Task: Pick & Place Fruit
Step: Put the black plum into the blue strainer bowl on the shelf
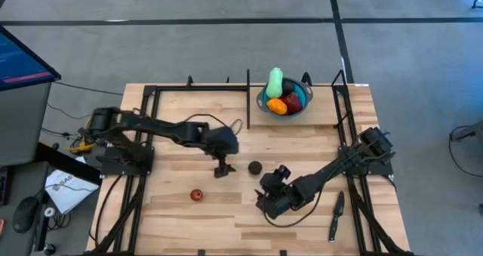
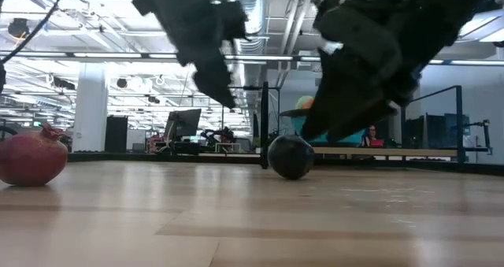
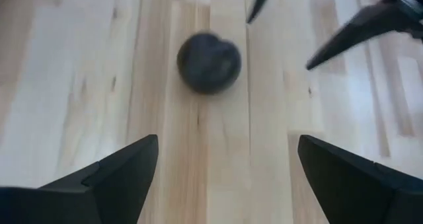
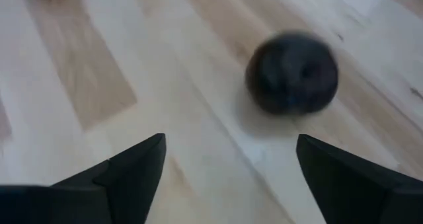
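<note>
A dark purple round fruit (image 1: 255, 167) rests on the wooden table between my two grippers; it also shows in the low view (image 2: 290, 157). My left gripper (image 1: 222, 171) is open just to its left, with the fruit (image 3: 208, 61) ahead of its fingers. My right gripper (image 1: 275, 174) is open just to its right and nearer the near edge, with the fruit (image 4: 292, 72) ahead of it. Neither gripper touches the fruit. A small red fruit (image 1: 197, 195) lies nearer the near edge (image 2: 31, 157). A pale green oblong piece (image 1: 275, 82), an orange one (image 1: 277, 105) and a red one (image 1: 293, 101) lie in the blue bowl (image 1: 260, 103).
The blue bowl stands at the table's far edge, right of the middle. A black knife (image 1: 336, 217) lies near the right near corner. Black frame rails (image 1: 151, 128) run along the left and right sides. Bare wood lies between the red fruit and the knife.
</note>
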You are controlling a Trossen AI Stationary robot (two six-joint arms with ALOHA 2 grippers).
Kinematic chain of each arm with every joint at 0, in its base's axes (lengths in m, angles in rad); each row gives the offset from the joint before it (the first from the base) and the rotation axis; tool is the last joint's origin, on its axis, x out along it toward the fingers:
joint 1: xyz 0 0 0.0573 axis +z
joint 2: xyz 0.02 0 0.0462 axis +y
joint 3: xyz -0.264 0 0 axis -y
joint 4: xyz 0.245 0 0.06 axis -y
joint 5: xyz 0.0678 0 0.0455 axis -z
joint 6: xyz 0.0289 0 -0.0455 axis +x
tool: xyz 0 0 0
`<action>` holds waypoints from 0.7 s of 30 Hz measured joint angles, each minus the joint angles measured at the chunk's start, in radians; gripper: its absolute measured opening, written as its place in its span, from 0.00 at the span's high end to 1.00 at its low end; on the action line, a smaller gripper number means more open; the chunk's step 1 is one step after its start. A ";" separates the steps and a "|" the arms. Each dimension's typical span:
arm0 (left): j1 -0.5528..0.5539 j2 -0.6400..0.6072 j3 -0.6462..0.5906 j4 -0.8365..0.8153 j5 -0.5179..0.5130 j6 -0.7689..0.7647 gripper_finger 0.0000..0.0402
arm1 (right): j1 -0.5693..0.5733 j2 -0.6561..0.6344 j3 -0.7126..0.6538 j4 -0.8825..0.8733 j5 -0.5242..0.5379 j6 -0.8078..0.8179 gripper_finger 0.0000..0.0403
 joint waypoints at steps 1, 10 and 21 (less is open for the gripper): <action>0.005 -0.029 -0.021 0.001 -0.005 0.000 0.11 | -0.012 -0.001 -0.003 0.018 -0.009 0.000 0.16; 0.059 -0.236 -0.275 0.162 -0.049 -0.103 0.12 | -0.093 -0.036 -0.008 -0.077 -0.089 -0.123 0.02; 0.068 -0.313 -0.452 0.342 -0.047 -0.192 0.13 | -0.137 0.047 -0.007 0.122 -0.044 -0.466 0.09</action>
